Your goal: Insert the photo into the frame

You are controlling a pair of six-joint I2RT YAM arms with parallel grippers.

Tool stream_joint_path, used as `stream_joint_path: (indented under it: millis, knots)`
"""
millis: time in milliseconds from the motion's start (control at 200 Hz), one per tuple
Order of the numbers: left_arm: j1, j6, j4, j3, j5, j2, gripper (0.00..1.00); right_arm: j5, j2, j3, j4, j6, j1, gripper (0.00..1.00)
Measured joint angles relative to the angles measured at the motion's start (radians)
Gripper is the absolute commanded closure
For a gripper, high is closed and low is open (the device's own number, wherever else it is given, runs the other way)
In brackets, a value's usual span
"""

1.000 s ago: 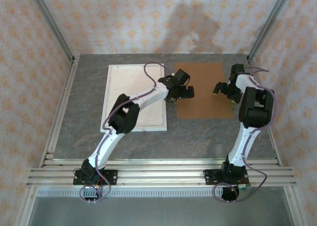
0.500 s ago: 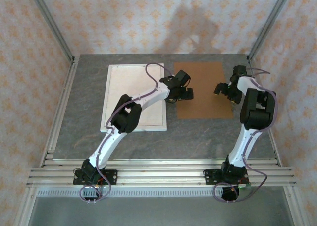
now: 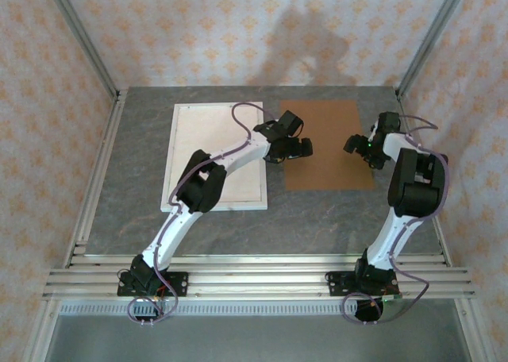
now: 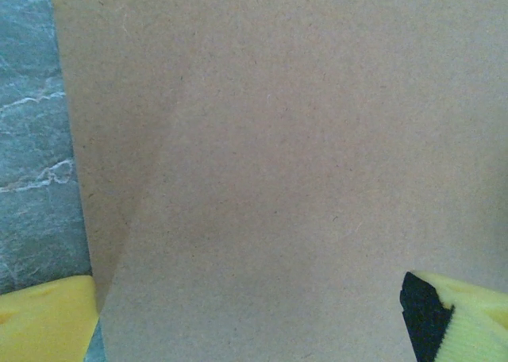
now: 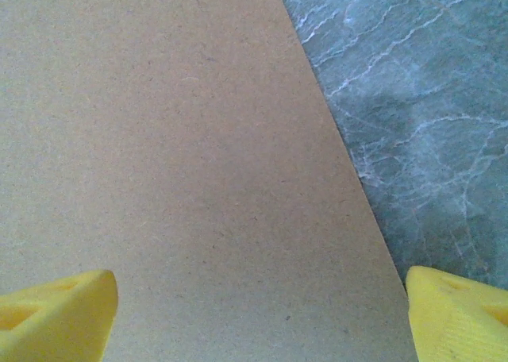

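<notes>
both open grippers over opposite edges of the flat brown rectangular backing board [image 3: 329,170]

left gripper [image 3: 295,149], yellow fingers [image 4: 44,321] spread wide, hangs over the board's left edge; right gripper [image 3: 359,146], equally spread, straddles its right edge. the large thin white rectangular frame [image 3: 238,206] lies flat just left, a narrow gap between. the grey marble table [image 3: 317,219] is bare toward the arm bases.

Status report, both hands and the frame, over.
Left hand open over brown board, left edge. Right hand open at its right edge. Frame flat, left of board.
</notes>
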Motion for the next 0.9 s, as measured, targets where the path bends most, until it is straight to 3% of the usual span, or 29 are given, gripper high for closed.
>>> stream_joint_path:
  millis: [340, 515, 711, 901]
  knots:
    - [0.007, 0.009, 0.019, -0.055, -0.001, -0.041, 0.04, -0.004, -0.108, -0.111, -0.050, 0.079, 0.018, 0.09]
    - [0.022, 0.021, 0.042, -0.174, -0.008, -0.124, 0.04, -0.023, -0.164, -0.171, -0.079, 0.132, 0.074, 0.09]
    - [-0.035, 0.008, 0.167, -0.291, 0.102, -0.256, 0.04, -0.144, -0.191, -0.222, -0.055, 0.188, 0.185, 0.09]
    - [-0.062, 0.008, 0.224, -0.333, 0.128, -0.338, 0.02, -0.187, -0.216, -0.260, -0.037, 0.216, 0.192, 0.09]
